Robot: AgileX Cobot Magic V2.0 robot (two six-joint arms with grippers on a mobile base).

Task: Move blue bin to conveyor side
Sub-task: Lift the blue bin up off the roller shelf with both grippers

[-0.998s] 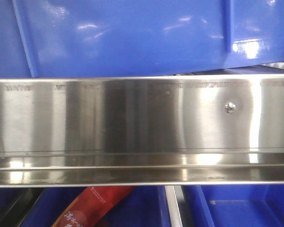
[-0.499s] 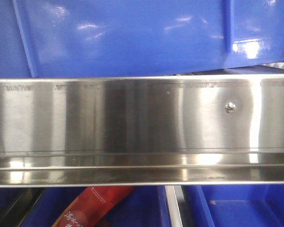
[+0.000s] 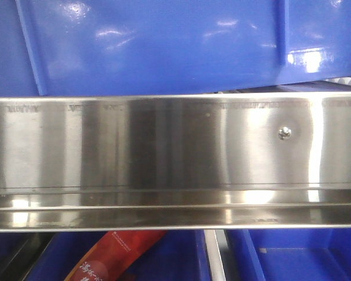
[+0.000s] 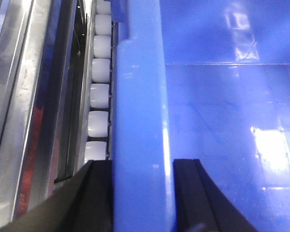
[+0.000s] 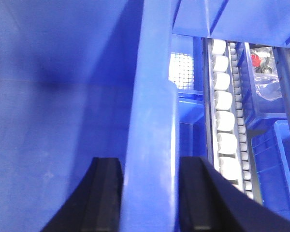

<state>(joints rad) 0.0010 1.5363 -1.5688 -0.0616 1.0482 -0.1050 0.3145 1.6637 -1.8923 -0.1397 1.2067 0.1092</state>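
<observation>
Blue bin [image 3: 164, 47] sits behind the stainless-steel rail [image 3: 164, 158], seemingly lifted. Left end effector [image 4: 142, 193] and right end effector [image 5: 152, 193] each clamp its rim, beside white rollers [image 4: 99, 94]. Carrying step, I'd judge. Next: a level, matched sweep toward the unseen conveyor belt.

the left hand [image 4: 142, 166] straddles the thick rim of the blue bin [image 4: 140, 87], one of its black fingers [image 4: 94, 195] pressed against each face of the wall at the bottom edge. right of the rim lies the bin's glossy inside, with bright glare patches. left of it runs a column of white rollers [image 4: 100, 94], beside a steel rail [image 4: 19, 121].
</observation>
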